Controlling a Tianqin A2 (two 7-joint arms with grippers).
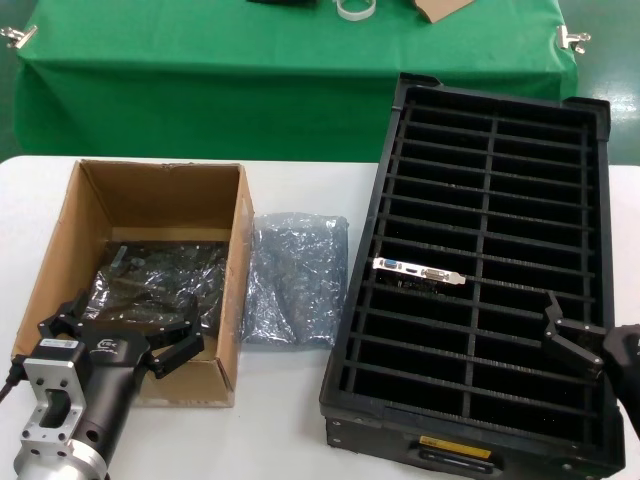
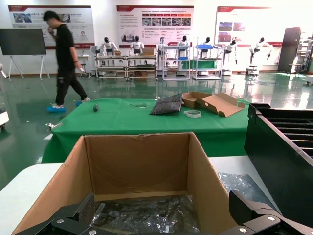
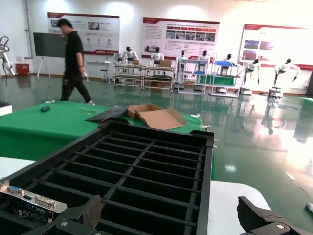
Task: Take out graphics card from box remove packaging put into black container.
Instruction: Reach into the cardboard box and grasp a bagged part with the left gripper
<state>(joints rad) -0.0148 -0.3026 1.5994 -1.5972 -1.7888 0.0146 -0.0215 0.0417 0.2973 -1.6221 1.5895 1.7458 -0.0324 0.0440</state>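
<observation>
The graphics card [image 1: 160, 285], wrapped in its bag, lies flat on the floor of the box [image 1: 160, 195]. Your left claw [image 1: 120, 335] hangs wide open and empty over the near wall. Lower squarely, pinching card rather than loose plastic; the right claw [image 1: 560, 335] waits open, empty, above the black container [image 1: 470, 400].

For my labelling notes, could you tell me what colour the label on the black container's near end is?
Yellow; the label on the black container shows best in the head view.
</observation>
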